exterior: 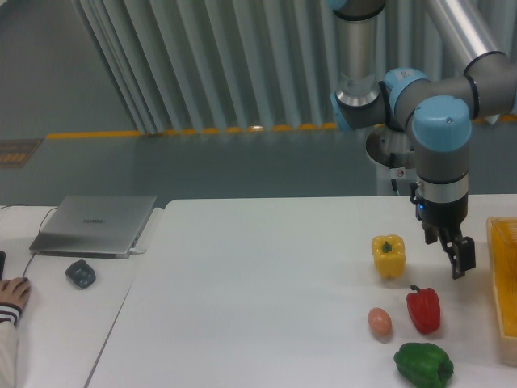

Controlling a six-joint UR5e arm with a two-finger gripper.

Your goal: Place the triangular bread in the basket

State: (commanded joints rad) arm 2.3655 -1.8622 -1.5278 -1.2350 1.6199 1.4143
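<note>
White table [266, 275] in front of grey vertical blinds w/ a yellow floor stripe behind. Using the yellow pepper [388, 255] as landmark: gripper [455, 257] hangs just to its right, above the table, nothing in it; can't tell if the fingers are spread or pressed together from this angle. Red pepper [424, 309] sits below-right of the yellow one, brown egg [380, 322] right below it, green pepper [423, 364] further down. Basket [505, 275] is far right at frame edge, partly cut off. Triangular bread not visible. Laptop [95, 224] far left.
</note>
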